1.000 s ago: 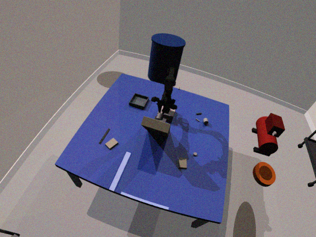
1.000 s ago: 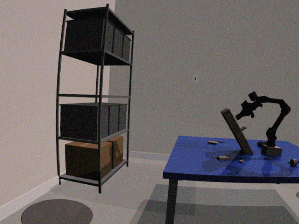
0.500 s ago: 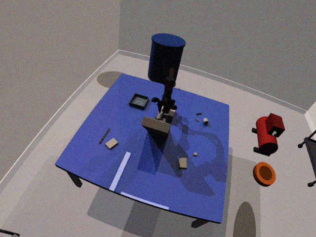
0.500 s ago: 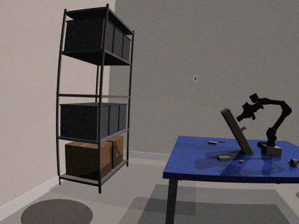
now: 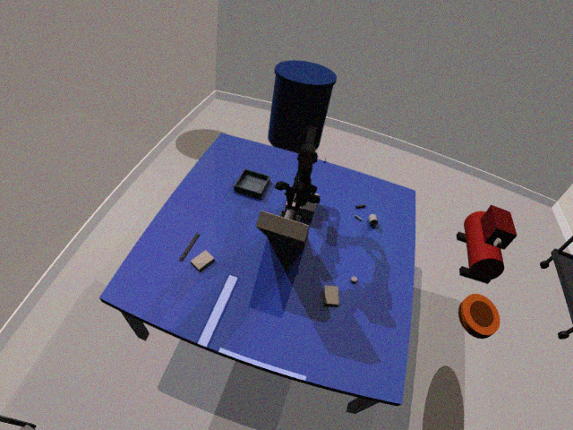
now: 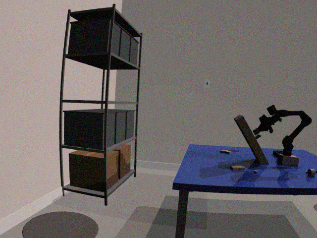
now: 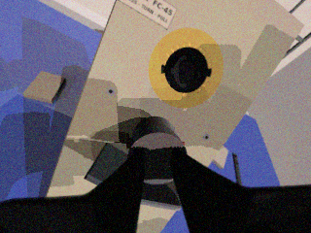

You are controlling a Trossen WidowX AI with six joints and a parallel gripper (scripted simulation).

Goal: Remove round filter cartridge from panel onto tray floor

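Observation:
The tan service panel [image 5: 283, 225] [image 6: 248, 137] [image 7: 133, 63] leans on the table. Its yellow ring [image 7: 157, 80] surrounds a dark, empty round socket [image 7: 187, 69] with a small notch at each side. My gripper [image 6: 254, 132] [image 7: 156, 151] is shut on the filter cartridge [image 7: 157, 141], a dark cylinder with a pale pinkish-grey end, held out of the socket, below it in the wrist view and close in front of the panel. The fingers hide part of it; its slots cannot be made out. The square dark tray [image 5: 246, 191] stands apart from the panel, beside the arm.
A dark ledge [image 6: 258, 136] juts from the panel below the gripper. Tan blocks [image 5: 202, 260] [image 5: 331, 296], a dark bar [image 5: 189, 246], a small ball [image 5: 354, 279] and a pale cylinder [image 5: 372, 219] lie on the blue table [image 5: 161, 272]. A blue drum [image 5: 301, 108] stands behind the arm.

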